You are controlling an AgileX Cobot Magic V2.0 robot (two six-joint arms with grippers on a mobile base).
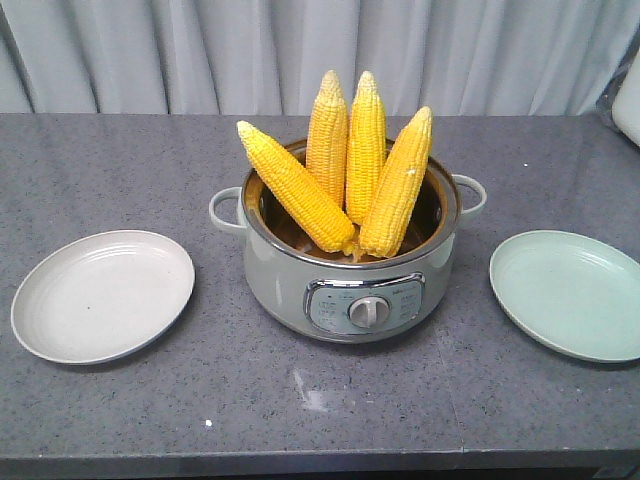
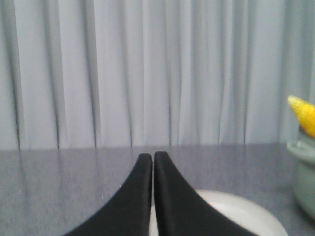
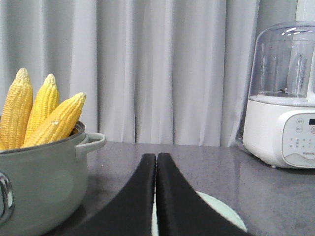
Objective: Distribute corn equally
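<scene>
So far: nothing distributed, I judge; both plates bare.
Corn: four bright yellow husked cobs (image 1: 350, 180) standing in sage-green electric pot (image 1: 280, 285), frame centre.
Plates: round off-white plate (image 1: 100, 295) lower left; round pale green plate (image 1: 570, 292) right edge.
Left gripper (image 2: 153, 160): black fingers pressed together, empty.
Right gripper (image 3: 156, 158): likewise closed, empty.
Remaining: probably two cobs per plate.

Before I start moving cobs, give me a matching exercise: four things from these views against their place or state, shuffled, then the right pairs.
Things
1. corn cobs
2. cream plate
3. pale green plate
4. left gripper

Places or states
A. bare, on the robot's right of the pot
B. shut, holding nothing
C. standing tip-up in the pot
D. bare, on the robot's left of the pot

Pairs: 1-C, 2-D, 3-A, 4-B
</scene>
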